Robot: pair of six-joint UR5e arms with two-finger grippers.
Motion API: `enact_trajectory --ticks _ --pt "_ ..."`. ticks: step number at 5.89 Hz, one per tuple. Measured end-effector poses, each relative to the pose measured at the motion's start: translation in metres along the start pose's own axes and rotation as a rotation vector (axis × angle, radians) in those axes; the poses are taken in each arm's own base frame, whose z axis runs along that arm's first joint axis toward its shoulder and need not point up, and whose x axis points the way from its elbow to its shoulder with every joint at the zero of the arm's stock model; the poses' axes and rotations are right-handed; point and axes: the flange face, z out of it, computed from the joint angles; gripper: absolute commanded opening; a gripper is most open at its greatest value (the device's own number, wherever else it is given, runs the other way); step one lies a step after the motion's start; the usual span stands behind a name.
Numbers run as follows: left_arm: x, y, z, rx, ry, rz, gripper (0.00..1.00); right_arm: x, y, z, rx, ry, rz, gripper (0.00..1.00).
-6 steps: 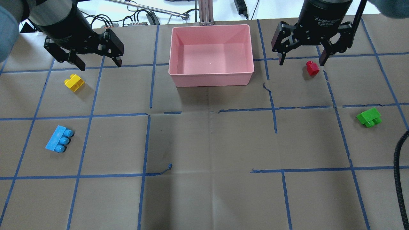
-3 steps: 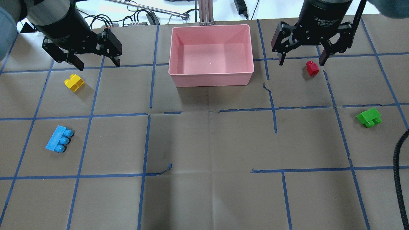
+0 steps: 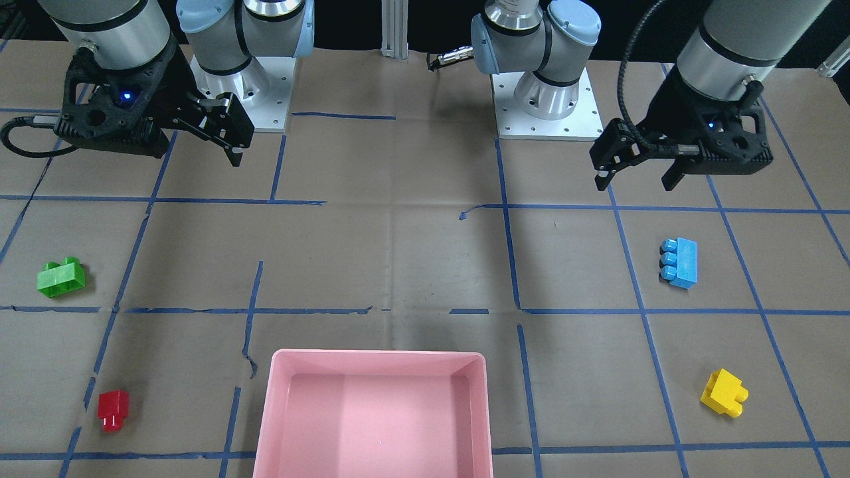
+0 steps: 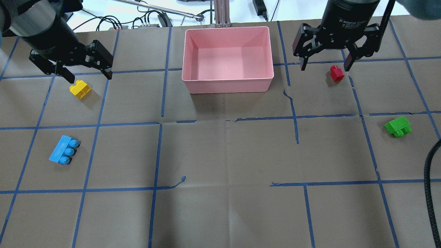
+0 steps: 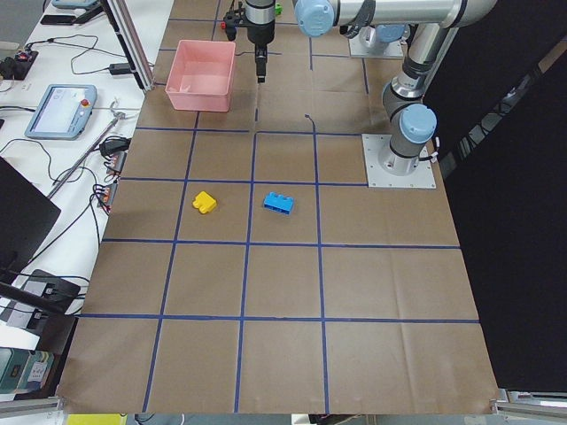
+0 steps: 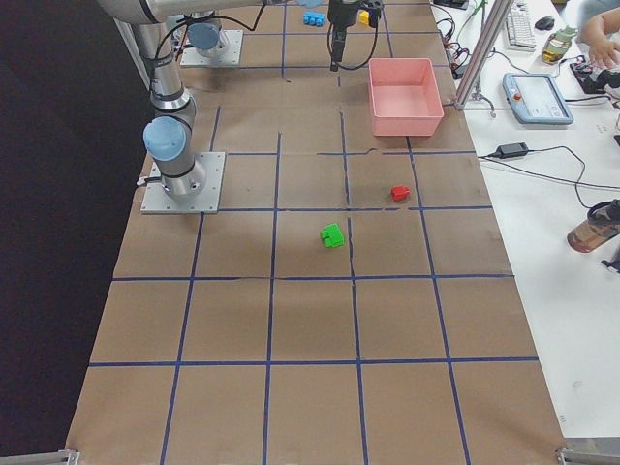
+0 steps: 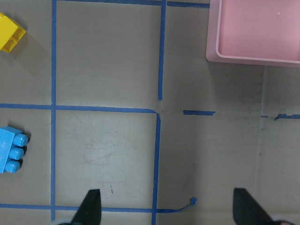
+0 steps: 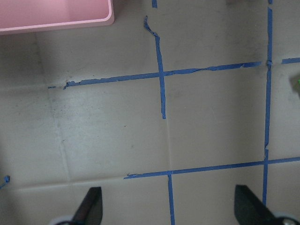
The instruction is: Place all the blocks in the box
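The pink box (image 4: 227, 86) stands at the table's far middle, with nothing in it. The yellow brick (image 4: 80, 89) lies left of it, and my left gripper (image 4: 90, 76) hangs open high above the table, nearer than the brick and to its right. The light-blue brick (image 4: 63, 150) lies nearer on the left. The red brick (image 4: 337, 73) lies right of the box, and my right gripper (image 4: 325, 67) hangs open high above the table, nearer than the brick and to its left. The green brick (image 4: 398, 126) lies nearer on the right. The left wrist view shows the yellow brick (image 7: 10, 37), the blue brick (image 7: 11, 150) and a corner of the box (image 7: 255, 33).
Brown paper with a grid of blue tape (image 4: 156, 155) covers the table. A black cable (image 4: 430, 193) hangs at the right edge. Cables and a rod (image 4: 155, 10) lie beyond the far edge. The arms' bases (image 3: 548, 99) stand on the robot's side.
My left gripper has moved left and nearer, still high above the table. My right gripper and all the bricks have stayed where they were.
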Motion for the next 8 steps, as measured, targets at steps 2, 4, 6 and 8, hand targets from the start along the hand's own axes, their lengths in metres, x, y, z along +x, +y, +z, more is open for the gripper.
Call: enact_trajectory --ticks 2,4,6,8 --pt "-0.086 -0.009 0.037 -0.033 0.021 0.041 0.99 0.000 0.000 -0.002 0.004 -0.001 -0.003 1.00" --pt "-0.149 -0.020 0.070 -0.055 0.034 0.148 0.99 0.003 -0.003 -0.006 0.014 0.000 -0.008 1.00" --pt "-0.203 -0.031 0.121 -0.034 0.027 0.264 0.99 0.020 -0.011 -0.006 0.015 0.004 -0.063 1.00" --pt "-0.238 -0.023 0.187 -0.003 0.003 0.339 0.99 0.080 -0.030 0.002 -0.004 -0.003 -0.132 1.00"
